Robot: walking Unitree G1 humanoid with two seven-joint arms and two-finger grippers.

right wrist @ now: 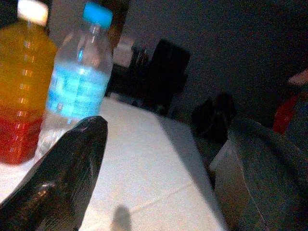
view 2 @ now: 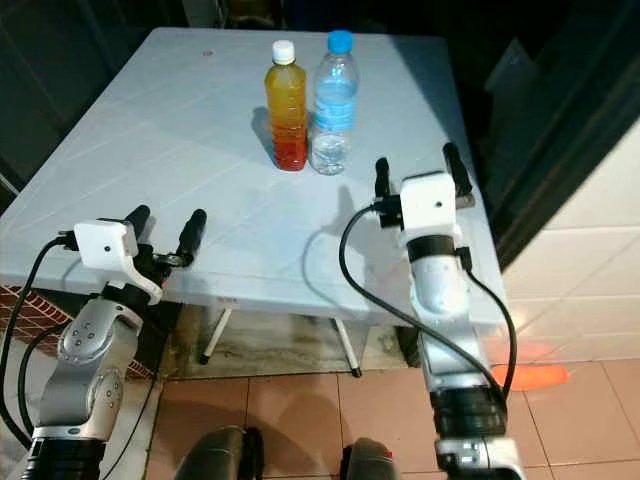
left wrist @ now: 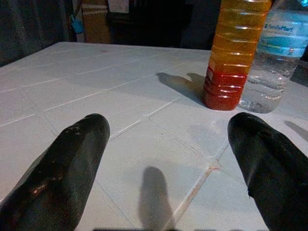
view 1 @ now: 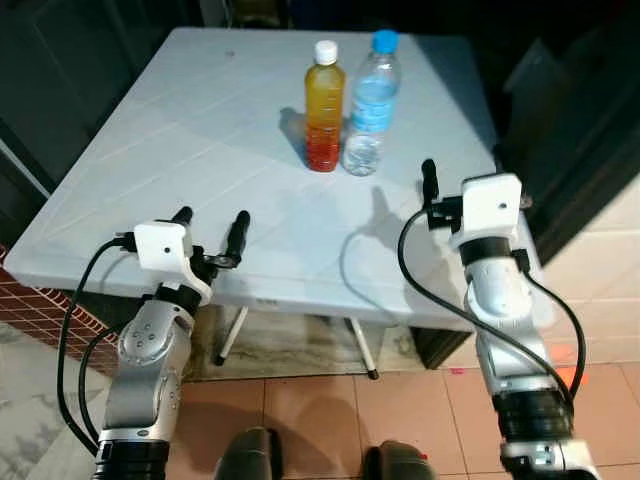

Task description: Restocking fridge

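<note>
Two grippers hover over the near edge of the white plastic table (view 1: 150, 150), both with fingers spread and holding nothing: the left gripper (view 1: 211, 228) low at the near-left edge, the right gripper (view 2: 415, 170) further in, near the right edge. Beyond them, close together, the orange juice bottle (view 1: 323, 105) and the water bottle (view 1: 370, 100) stand upright, touching. I judge the right arm should reach forward, keep the fingers wide, and close around the water bottle's middle without knocking the other
</note>
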